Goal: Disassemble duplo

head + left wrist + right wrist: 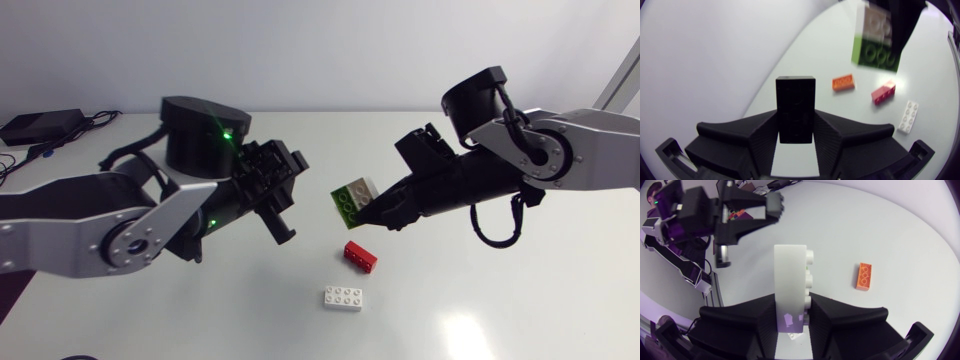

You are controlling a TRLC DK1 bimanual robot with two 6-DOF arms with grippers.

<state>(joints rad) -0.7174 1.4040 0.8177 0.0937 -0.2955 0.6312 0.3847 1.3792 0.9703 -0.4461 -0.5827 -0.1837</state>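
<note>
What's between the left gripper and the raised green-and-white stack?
Nothing: the head view shows only bare table between the left gripper, shut on a black brick, and the stack.

I've got a white table (pixel 520 310) w/ three loose bricks lying on it. Red brick (pixel 361 257) sits approx. mid-table. White brick (pixel 343 298) is near it on the near-edge side, not touching. Orange brick (pixel 843 82) is also near the red brick, apart. Black box (pixel 40 126) w/ cables (pixel 95 122) is well apart from the red brick, at the far left corner.

Your silver-grey left arm (pixel 60 235) and right arm (pixel 590 150) carried black joints; a green light (pixel 227 128) glowed on the left, a black cable (pixel 478 232) looped under the right. The left gripper (pixel 796 117) and right gripper (pixel 792 302) were matte black wedges.
</note>
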